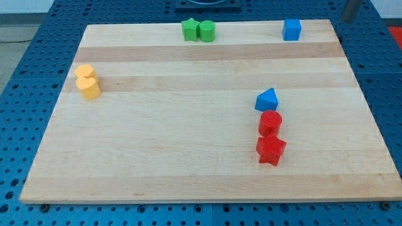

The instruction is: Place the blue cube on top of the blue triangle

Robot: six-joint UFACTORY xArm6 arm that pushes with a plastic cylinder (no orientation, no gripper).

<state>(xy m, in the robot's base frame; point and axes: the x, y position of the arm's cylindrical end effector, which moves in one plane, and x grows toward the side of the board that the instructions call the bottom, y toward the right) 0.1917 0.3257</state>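
Observation:
The blue cube [291, 29] sits near the top edge of the wooden board [188, 138], towards the view's right. The blue triangle [267, 100] lies lower down, right of centre, touching the top of a red cylinder [270, 122]. A blurred grey rod shows at the view's top right corner. My tip [347, 20] is just beyond the board's top right corner, to the right of the blue cube and apart from it.
A red star [271, 150] sits right below the red cylinder. A green star [190, 29] and a green cylinder [206, 31] touch at the top centre. Two yellow blocks [87, 81] sit together at the left. A blue pegboard surrounds the board.

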